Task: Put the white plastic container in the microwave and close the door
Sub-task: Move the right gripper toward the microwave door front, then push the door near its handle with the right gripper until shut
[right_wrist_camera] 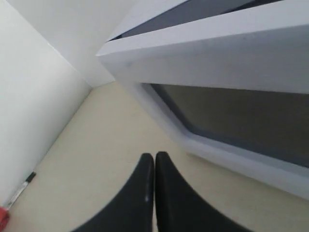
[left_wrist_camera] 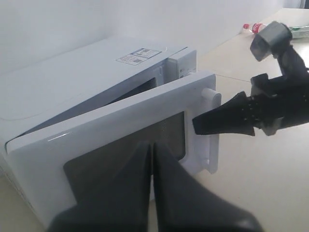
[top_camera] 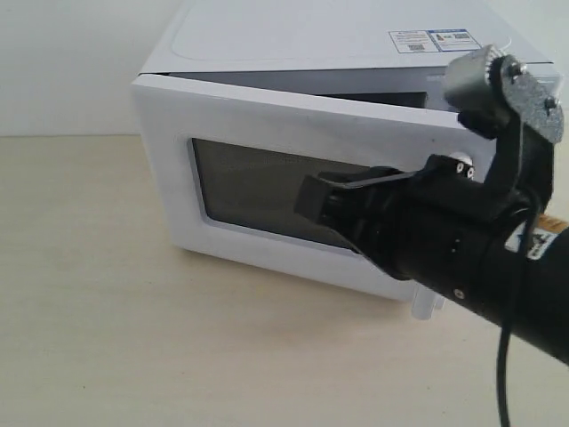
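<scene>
Your right hand (top_camera: 307,200) is in front of the door (top_camera: 267,116), fingers pressed together with nothing between them. In the exterior view its tip sits over the dark window (top_camera: 258,187). From the left wrist view it is just beside the handle (left_wrist_camera: 212,130).

Your left hand (left_wrist_camera: 152,145) is also pinched together and empty, pointing at the door from nearby.

The door is nearly home, with a narrow gap along the top that widens to the right.

You can't see the container in any view. The inside of the microwave (top_camera: 293,36) is hidden behind the door, so I'd guess it is already in there, but that's a guess.

This looks like a light, stiff panel that swings freely, so it needs a push and not a grip. The plastic face looks smooth and a fingertip could skid, so press square on. I'd pick the white frame on the right, by the handle, well away from the hinge side, and not the window.

The latch will probably want a firm last nudge. Go gently, because the whole box could slide on the bench (top_camera: 133,338).
</scene>
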Action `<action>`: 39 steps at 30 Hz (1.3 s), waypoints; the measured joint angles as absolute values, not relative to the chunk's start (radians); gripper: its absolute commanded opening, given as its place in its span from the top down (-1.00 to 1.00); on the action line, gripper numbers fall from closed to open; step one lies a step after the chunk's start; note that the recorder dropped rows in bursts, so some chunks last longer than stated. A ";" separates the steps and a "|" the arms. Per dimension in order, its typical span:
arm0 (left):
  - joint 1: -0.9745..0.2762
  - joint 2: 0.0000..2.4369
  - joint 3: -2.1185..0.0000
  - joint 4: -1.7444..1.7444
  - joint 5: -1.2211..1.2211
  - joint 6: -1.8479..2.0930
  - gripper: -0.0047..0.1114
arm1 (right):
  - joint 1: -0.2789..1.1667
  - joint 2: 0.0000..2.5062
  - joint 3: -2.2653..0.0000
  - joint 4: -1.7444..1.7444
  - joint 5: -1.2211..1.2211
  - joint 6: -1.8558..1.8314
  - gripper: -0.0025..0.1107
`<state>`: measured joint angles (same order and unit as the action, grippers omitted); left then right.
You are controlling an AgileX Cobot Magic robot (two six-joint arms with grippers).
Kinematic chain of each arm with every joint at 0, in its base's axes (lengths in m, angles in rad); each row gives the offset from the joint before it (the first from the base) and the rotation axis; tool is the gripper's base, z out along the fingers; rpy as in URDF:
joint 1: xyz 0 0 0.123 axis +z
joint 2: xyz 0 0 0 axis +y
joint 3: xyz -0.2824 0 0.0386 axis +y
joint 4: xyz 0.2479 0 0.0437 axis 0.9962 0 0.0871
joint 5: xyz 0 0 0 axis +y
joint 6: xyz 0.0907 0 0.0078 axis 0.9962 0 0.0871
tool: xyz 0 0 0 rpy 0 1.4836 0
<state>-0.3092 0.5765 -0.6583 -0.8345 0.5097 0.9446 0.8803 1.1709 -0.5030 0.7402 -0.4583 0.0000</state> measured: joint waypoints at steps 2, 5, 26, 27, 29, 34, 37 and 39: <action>-0.309 0.576 -0.658 -0.835 0.513 0.945 0.85 | 0.925 1.246 -0.503 0.879 -0.592 -0.103 0.96; -0.309 0.576 -0.658 -0.835 0.513 0.945 0.85 | 1.027 1.349 -0.503 0.988 -0.851 -0.201 0.96; -0.309 0.576 -0.658 -0.835 0.517 0.945 0.85 | 1.056 1.569 -0.503 1.118 -1.204 -0.276 0.96; -0.309 0.576 -0.658 -0.835 0.517 0.945 0.85 | 1.047 1.570 -0.503 1.118 -1.206 -0.276 0.96; -0.309 0.576 -0.658 -0.835 0.517 0.945 0.85 | 1.033 1.570 -0.503 1.118 -1.207 -0.273 0.96; -0.309 0.576 -0.658 -0.835 0.517 0.945 0.85 | 0.985 1.570 -0.503 1.118 -1.210 -0.264 0.96; -0.309 0.576 -0.658 -0.835 0.517 0.945 0.85 | 0.956 1.570 -0.503 1.116 -1.210 -0.261 0.96; -0.309 0.576 -0.658 -0.835 0.517 0.945 0.85 | 0.940 1.570 -0.503 1.112 -1.210 -0.259 0.96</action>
<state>-0.3092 0.5765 -0.6583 -0.8345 0.5173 0.9446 0.9399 1.5701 -0.5030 1.1123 -1.2096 -0.2594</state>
